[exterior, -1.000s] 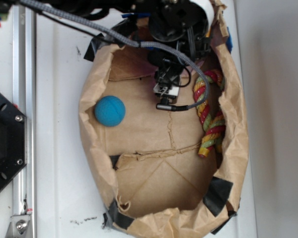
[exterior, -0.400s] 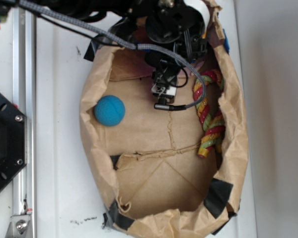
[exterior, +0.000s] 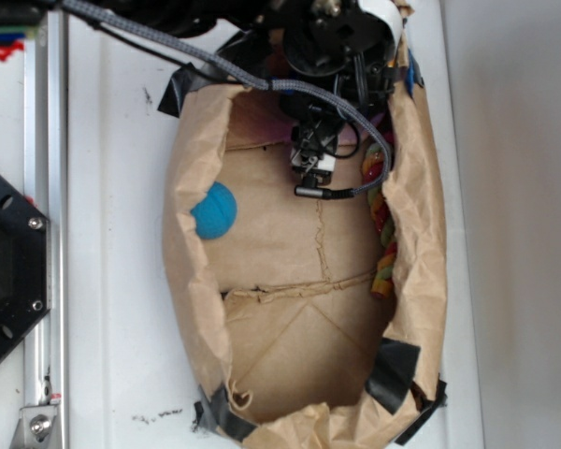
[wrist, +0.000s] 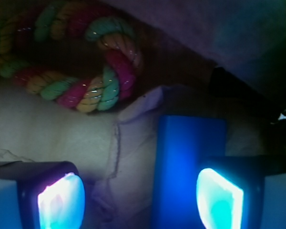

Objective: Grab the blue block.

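Gripper (wrist: 140, 195) low inside paper bag (exterior: 421, 234), fingers spread wide, holding nothing

Blue block (wrist: 188, 157) lies on the bag floor between the fingers, hard against the right pad (wrist: 219, 198), well clear of the left one. Twisted multicolour rope (wrist: 93, 78) at 11 o'clock from the block. Overhead: teal ball (exterior: 213, 210) at 9 o'clock of the bag, half under the paper wall; block hidden there by the arm

- In the exterior view the blue block is hidden under the arm (exterior: 332, 42).
- In the wrist view the blue block (wrist: 186, 157) is cut off by the bottom edge.
- The ball (exterior: 215, 211) is partly covered by the bag wall (exterior: 189, 253).
- The rope (exterior: 381, 224) is half hidden behind the folded paper.
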